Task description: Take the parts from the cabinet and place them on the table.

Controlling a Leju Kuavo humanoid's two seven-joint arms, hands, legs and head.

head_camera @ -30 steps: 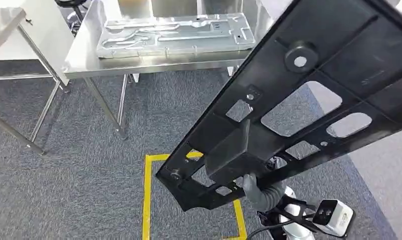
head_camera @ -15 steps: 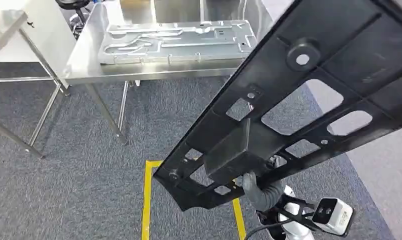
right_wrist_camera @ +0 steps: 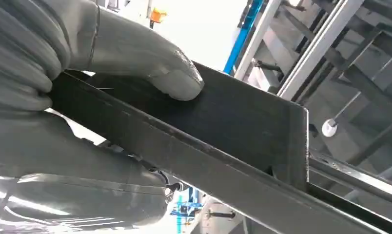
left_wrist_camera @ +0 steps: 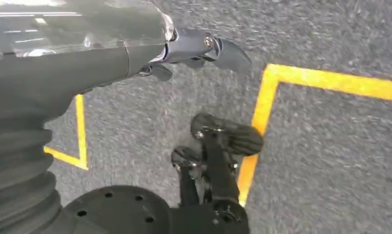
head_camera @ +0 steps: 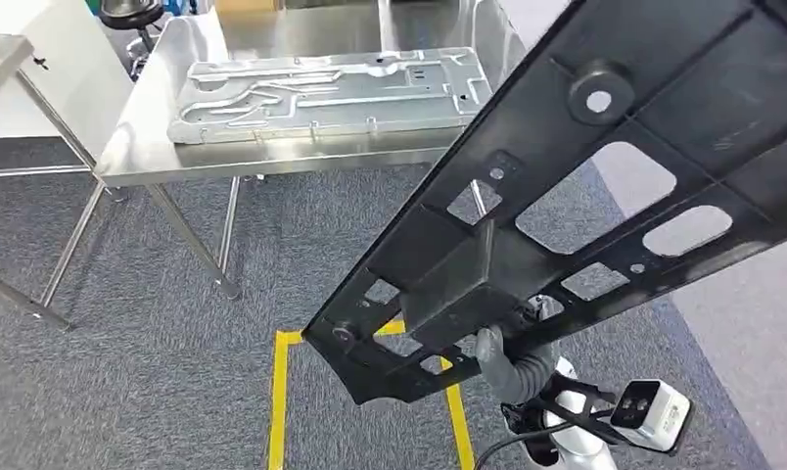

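A long black part (head_camera: 605, 186) with several cut-outs slants across the head view from the lower middle to the upper right. My right hand (head_camera: 507, 364) grips it from below near its lower end. In the right wrist view my thumb (right_wrist_camera: 150, 66) presses on the black part (right_wrist_camera: 233, 122). My left hand (left_wrist_camera: 111, 53) hangs over the carpet and holds nothing, with its fingers (left_wrist_camera: 208, 46) stretched out. Ahead stands a steel table (head_camera: 272, 157) with a silver metal plate (head_camera: 321, 83) lying flat on it.
A second steel table (head_camera: 3, 59) stands at the far left, and a stool (head_camera: 130, 12) behind the tables. Yellow tape (head_camera: 277, 411) marks a box on the grey carpet below the part. The table legs (head_camera: 189, 235) reach down toward it.
The whole picture has shifted: the camera has moved, so the table now lies further left and lower. The black part stays in my right hand's grip at much the same slant.
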